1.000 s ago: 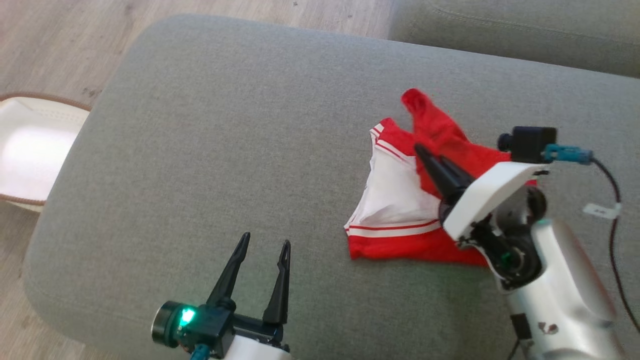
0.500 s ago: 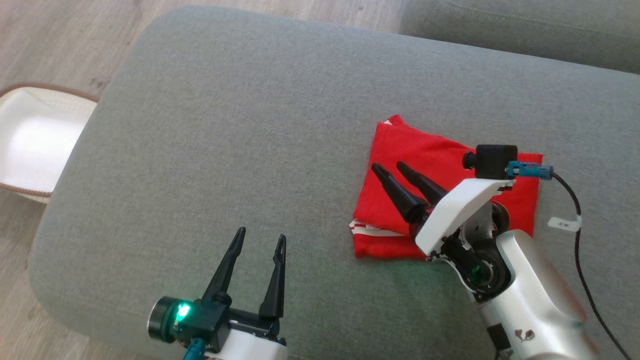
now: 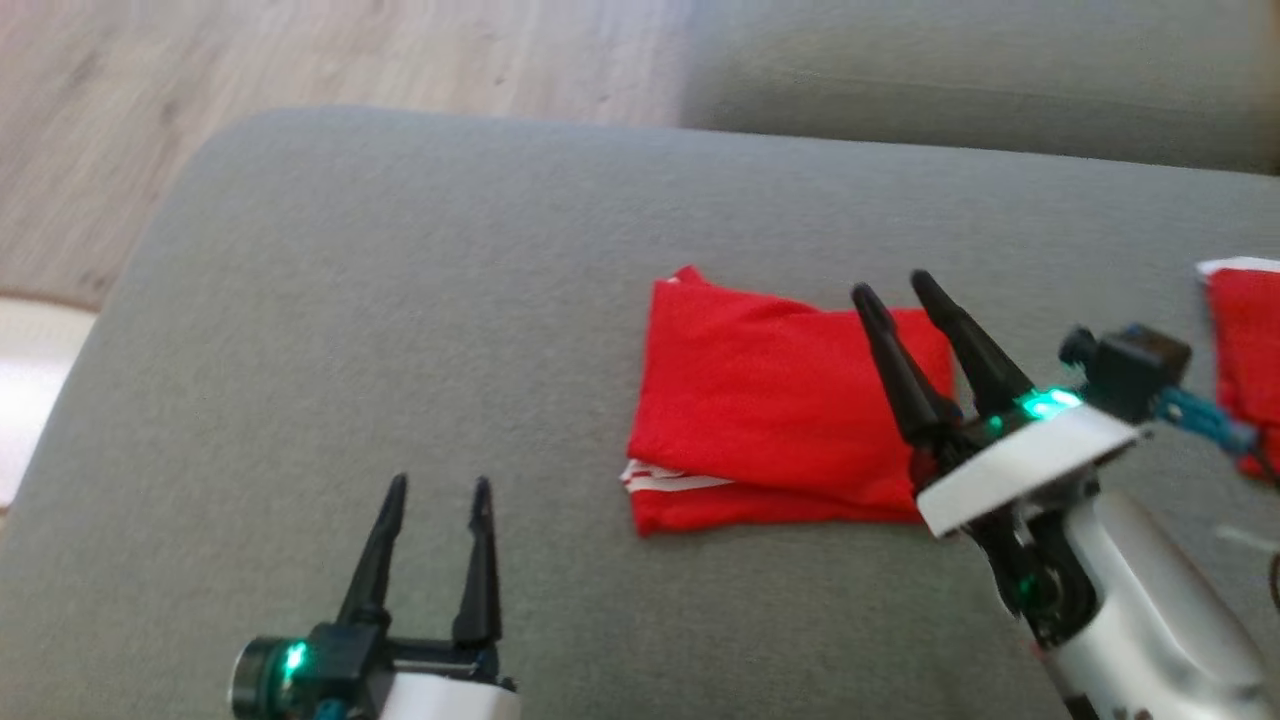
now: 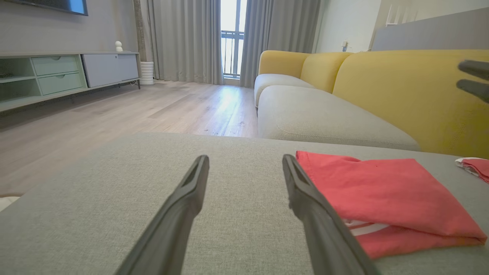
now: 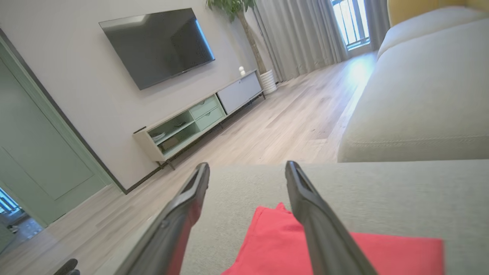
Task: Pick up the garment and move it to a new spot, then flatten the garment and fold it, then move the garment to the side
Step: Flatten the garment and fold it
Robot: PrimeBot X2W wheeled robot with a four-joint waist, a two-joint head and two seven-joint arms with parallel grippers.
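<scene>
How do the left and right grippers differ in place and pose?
The left gripper is over bare cushion; the right gripper is over the right edge of the folded red garment. The left gripper's fingers point up the head view; the right gripper's lean left. Both are open, holding nothing.

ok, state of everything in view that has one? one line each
garment: folded, flat on the cushion, not held
left gripper: open, empty, over bare cushion left of the garment
right gripper: open, empty, over the garment's right edge
second garment: on the cushion at far right, cut off by the frame, fold unclear
TV: screen dark
</scene>
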